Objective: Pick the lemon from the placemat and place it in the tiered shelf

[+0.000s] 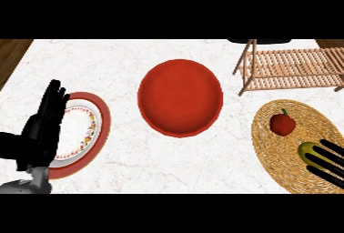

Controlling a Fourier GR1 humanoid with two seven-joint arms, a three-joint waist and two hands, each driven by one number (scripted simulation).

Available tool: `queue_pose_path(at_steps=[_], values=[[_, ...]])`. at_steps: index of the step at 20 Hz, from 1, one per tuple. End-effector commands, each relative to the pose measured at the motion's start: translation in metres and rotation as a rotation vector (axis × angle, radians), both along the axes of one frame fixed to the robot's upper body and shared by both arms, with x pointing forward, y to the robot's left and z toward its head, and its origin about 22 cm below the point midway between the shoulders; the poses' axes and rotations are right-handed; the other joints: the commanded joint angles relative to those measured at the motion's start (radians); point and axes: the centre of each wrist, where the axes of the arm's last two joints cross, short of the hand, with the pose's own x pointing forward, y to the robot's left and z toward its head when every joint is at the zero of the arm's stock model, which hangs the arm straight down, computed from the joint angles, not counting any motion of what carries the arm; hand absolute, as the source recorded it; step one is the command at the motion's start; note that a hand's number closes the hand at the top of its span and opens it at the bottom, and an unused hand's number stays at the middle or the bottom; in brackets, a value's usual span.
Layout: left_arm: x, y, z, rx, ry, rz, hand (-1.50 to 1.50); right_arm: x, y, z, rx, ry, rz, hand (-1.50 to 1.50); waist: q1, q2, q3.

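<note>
Head view: right hand (327, 160), fingers straight, touches the yellow-green lemon (308, 149) on the woven placemat (275, 148) at four o'clock; left hand (44, 122) rests open. Small, rounded and likely slick, the lemon wants fingers wrapping its middle.

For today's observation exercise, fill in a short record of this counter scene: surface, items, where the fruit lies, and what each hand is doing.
surface: white marbled counter
centre: red bowl
left: patterned plate
top right: wooden tiered shelf
lower right: woven placemat
on placemat: lemon, yellow-green, and a red fruit
right hand: fingers straight, beside the lemon
left hand: open, fingers up, resting by the plate
lemon in shelf: not yet
</note>
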Motion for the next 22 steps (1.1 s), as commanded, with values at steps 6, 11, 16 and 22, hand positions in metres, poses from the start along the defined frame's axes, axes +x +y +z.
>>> queue_pose_path(at_steps=[6,11,16,22], values=[[0.014,-0.002,0.015,-0.013,0.003,0.013,0.00,0.025,0.007,-0.014,0.001,0.010,0.103,-1.50,-0.004,0.000,0.000],[0.007,-0.002,0.005,-0.014,0.012,-0.001,0.00,0.026,-0.003,-0.021,-0.026,0.023,0.126,-1.50,-0.003,0.000,0.000],[0.006,-0.006,0.011,0.004,-0.009,-0.013,0.00,0.044,0.009,-0.051,-0.017,0.032,0.124,-1.50,0.005,0.001,0.001],[0.011,-0.016,-0.010,-0.009,0.000,-0.012,0.00,0.049,0.001,-0.053,-0.074,0.055,0.075,1.50,0.000,0.001,0.000]])
